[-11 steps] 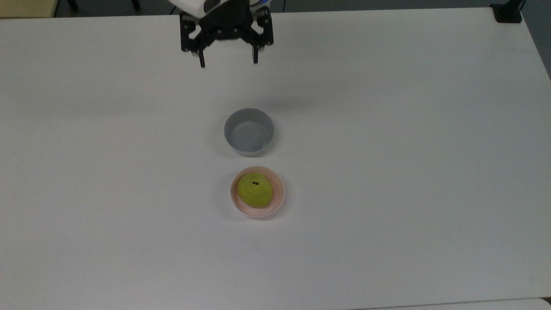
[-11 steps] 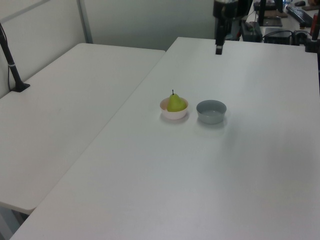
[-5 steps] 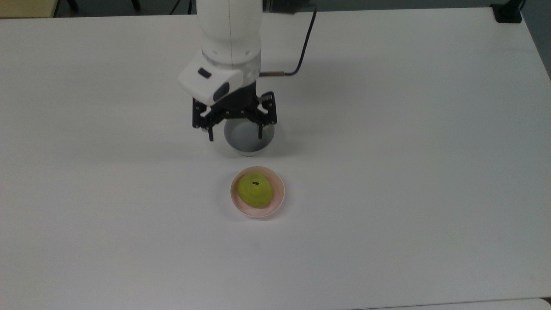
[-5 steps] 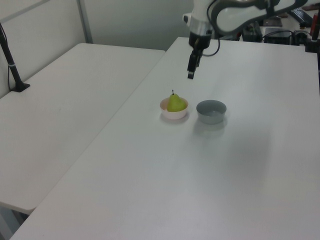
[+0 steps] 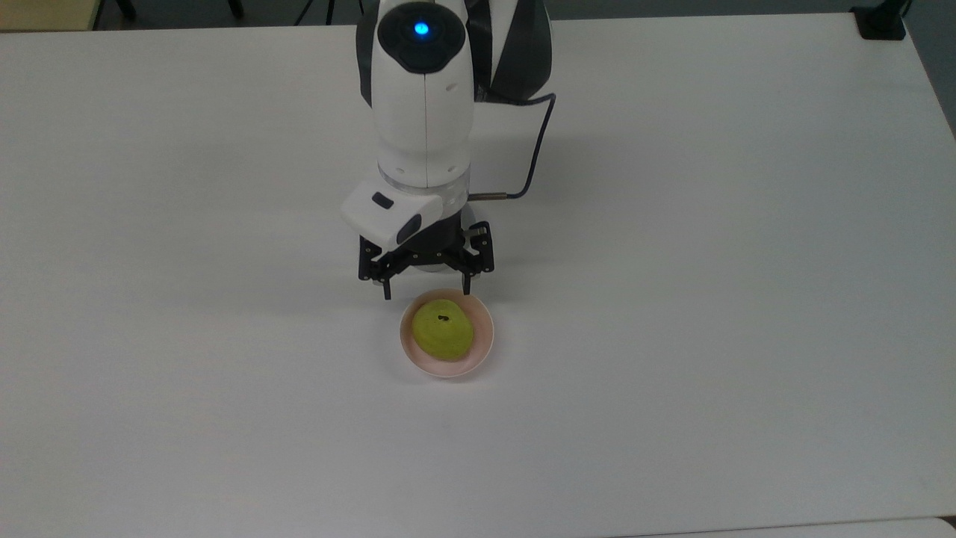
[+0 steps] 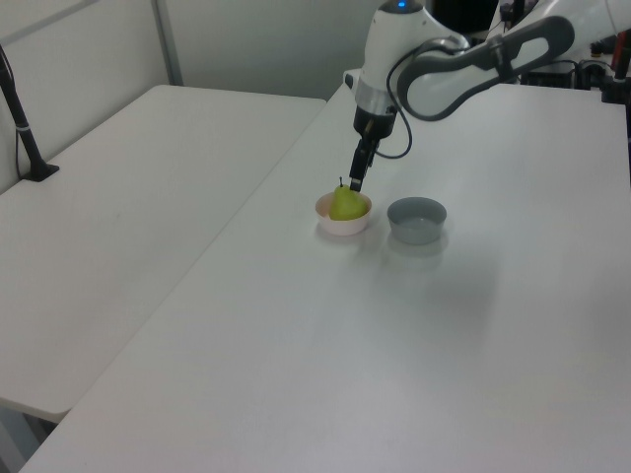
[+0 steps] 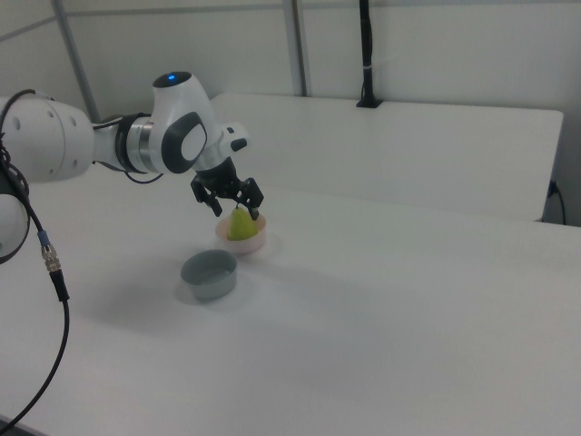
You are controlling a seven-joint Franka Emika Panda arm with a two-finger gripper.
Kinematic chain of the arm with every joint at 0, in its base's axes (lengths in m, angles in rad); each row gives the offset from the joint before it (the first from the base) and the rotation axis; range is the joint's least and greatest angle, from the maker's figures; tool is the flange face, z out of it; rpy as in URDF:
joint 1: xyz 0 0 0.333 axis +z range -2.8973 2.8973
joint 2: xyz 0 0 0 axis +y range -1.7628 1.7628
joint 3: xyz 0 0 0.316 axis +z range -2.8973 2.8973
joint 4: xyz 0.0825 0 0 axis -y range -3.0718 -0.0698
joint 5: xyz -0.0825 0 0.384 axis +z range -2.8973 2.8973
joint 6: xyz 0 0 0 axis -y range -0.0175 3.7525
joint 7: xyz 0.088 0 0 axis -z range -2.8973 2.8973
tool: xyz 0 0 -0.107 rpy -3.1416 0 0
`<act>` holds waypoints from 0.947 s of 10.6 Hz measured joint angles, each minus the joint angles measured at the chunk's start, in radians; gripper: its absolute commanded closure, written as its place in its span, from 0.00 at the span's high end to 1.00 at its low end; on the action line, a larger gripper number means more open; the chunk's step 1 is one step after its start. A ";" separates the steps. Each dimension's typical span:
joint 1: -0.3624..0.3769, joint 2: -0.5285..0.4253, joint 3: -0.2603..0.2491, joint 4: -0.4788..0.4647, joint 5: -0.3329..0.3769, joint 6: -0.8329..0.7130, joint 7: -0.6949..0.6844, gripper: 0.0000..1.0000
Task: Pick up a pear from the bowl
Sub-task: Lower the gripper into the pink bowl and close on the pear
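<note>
A yellow-green pear (image 5: pixel 442 329) with a short dark stem sits upright in the shallow pale pink bowl (image 5: pixel 486 338) near the middle of the white table. My gripper (image 5: pixel 426 293) hangs open just above the bowl's far rim in the top view, its two black fingers spread wider than the pear and touching nothing. In the left view the gripper (image 6: pixel 357 182) is right over the pear (image 6: pixel 346 204) and its bowl (image 6: pixel 341 226), close to the stem. The right view has the gripper (image 7: pixel 238 208) straddling the top of the pear (image 7: pixel 241 224) in the bowl (image 7: pixel 247 243).
A deeper grey bowl (image 6: pixel 416 219) stands empty beside the pink one, also seen in the right view as the grey bowl (image 7: pixel 209 274); my arm covers it in the top view. A black clamp post (image 5: pixel 881 21) sits at the table corner. A second table (image 6: pixel 128 197) adjoins.
My arm has swept from the table's far edge, over the grey bowl, down to the pink bowl. The fingers stayed open. Pear and bowls have not moved.
</note>
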 measured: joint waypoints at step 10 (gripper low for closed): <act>0.024 0.086 -0.001 0.004 -0.003 0.121 0.026 0.90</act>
